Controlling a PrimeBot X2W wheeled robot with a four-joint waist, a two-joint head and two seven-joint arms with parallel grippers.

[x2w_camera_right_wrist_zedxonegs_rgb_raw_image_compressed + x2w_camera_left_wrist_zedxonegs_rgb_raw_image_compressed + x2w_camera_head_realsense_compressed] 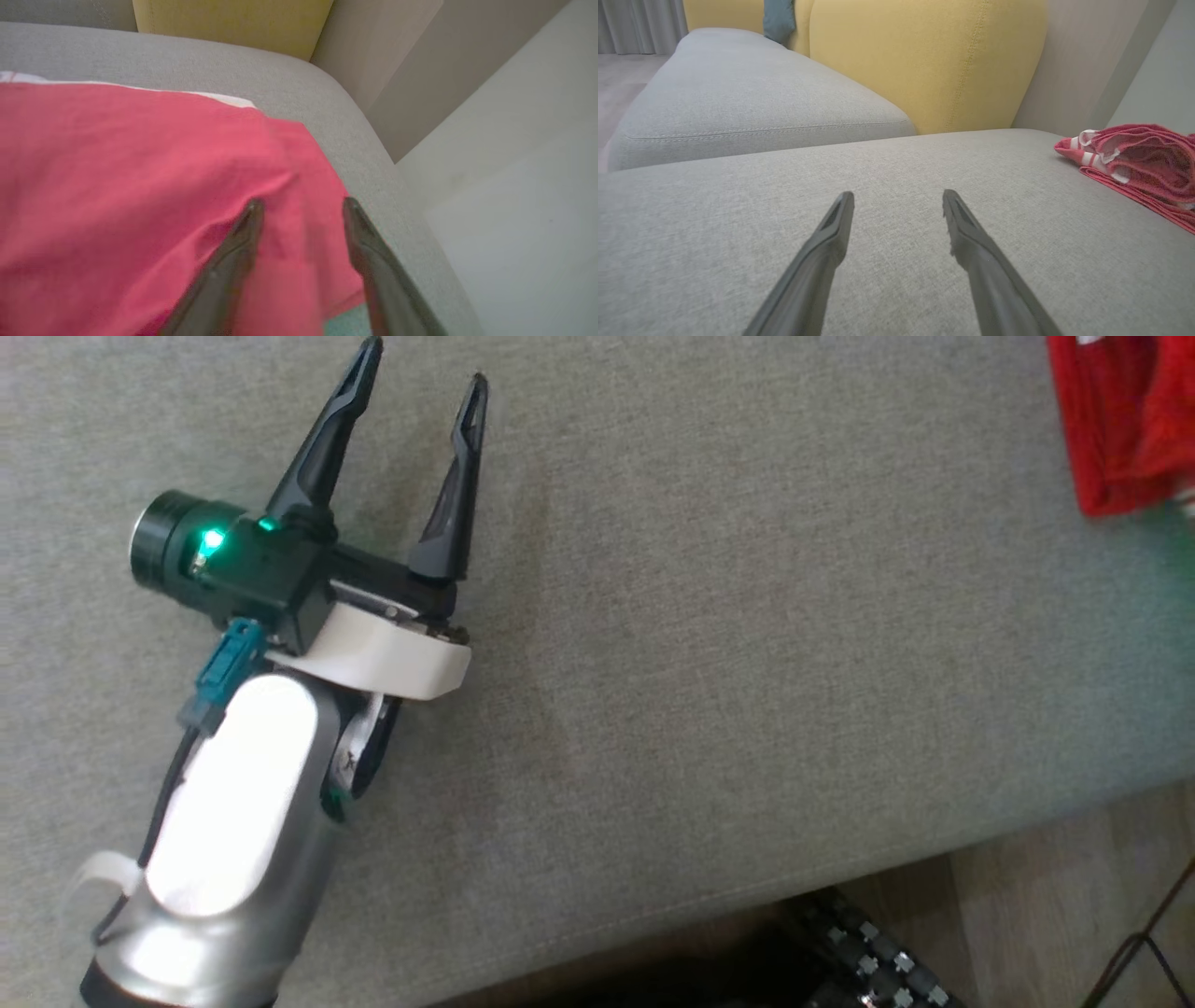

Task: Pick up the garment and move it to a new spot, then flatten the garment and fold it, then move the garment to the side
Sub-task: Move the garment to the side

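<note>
A: While the left gripper (426,362), fingers spread wide, sits over the grey fabric seat cushion's (747,616) middle, what's around?

B: Yellow upholstered backrest (924,60) behind that cushion. Red cloth garment with white trim (140,177) lies at the cushion's right end, under the right gripper (301,200), fingers parted, gripping nothing.

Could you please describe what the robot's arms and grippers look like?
The left gripper has two long, tapering black fingers on a black body with a green light. A teal plug sits by its white collar and silvery forearm. The right gripper shows matching dark fingers.
</note>
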